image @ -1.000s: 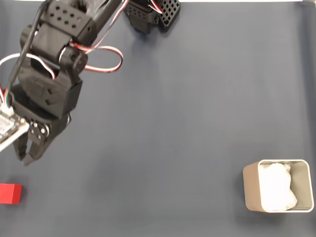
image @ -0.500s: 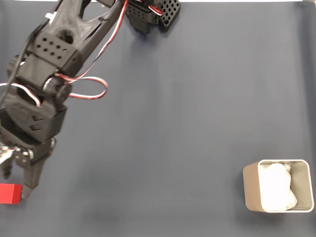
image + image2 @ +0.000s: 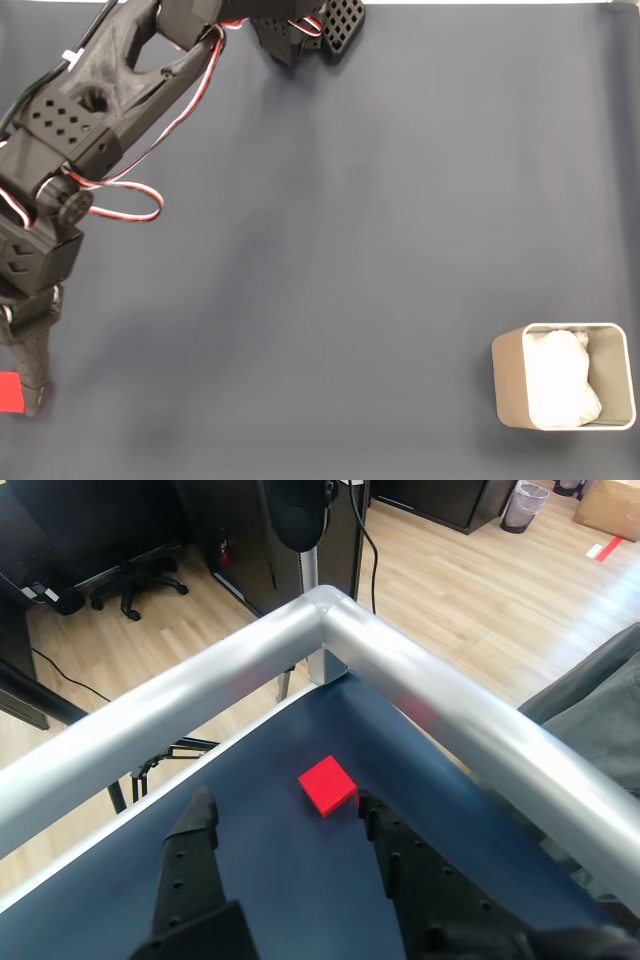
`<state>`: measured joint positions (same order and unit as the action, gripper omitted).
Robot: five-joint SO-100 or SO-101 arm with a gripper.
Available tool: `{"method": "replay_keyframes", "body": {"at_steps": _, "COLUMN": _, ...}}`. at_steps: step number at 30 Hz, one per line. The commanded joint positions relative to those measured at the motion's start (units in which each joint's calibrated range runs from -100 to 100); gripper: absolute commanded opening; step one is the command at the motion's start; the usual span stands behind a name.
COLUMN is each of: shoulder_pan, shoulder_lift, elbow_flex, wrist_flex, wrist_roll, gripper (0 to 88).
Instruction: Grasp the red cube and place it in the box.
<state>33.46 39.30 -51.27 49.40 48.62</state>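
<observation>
The red cube (image 3: pixel 327 785) lies on the dark blue mat close to the table's corner. In the wrist view it sits just beyond the fingertips of my gripper (image 3: pixel 285 802), nearer the right-hand finger (image 3: pixel 385 830). The jaws stand apart with nothing gripped between them. In the fixed view the cube (image 3: pixel 9 391) shows at the left edge, partly covered by one black finger (image 3: pixel 30 378) that reaches down beside it. The beige box (image 3: pixel 507 385) with its white lining stands far off at the lower right of the fixed view.
A silver metal rail (image 3: pixel 330 615) frames the table corner just past the cube. The arm's base (image 3: pixel 300 30) is at the top of the fixed view. The blue mat (image 3: pixel 350 250) lies bare between arm and box. Grey fabric (image 3: pixel 600 705) hangs beyond the rail.
The arm has swung left and down the fixed view. The gripper has come from above the cube to alongside it, and a finger now covers part of the cube.
</observation>
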Motion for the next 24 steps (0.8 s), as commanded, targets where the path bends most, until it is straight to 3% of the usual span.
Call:
{"method": "replay_keyframes", "body": {"at_steps": 1, "shoulder_pan": 1.5, "shoulder_lift": 1.5, "elbow_flex": -5.4, "wrist_flex": 0.1, "wrist_roll": 1.7, "gripper": 38.7}}
{"method": "replay_keyframes", "body": {"at_steps": 9, "shoulder_pan": 1.8, "shoulder_lift": 6.0, "elbow_flex": -8.6, "wrist_flex": -0.2, "wrist_roll": 3.0, "gripper": 45.5}}
{"method": "replay_keyframes", "body": {"at_steps": 24, "shoulder_pan": 1.0, "shoulder_lift": 14.6, "elbow_flex": -16.1, "wrist_flex": -1.5, "wrist_roll": 4.1, "gripper": 50.1}}
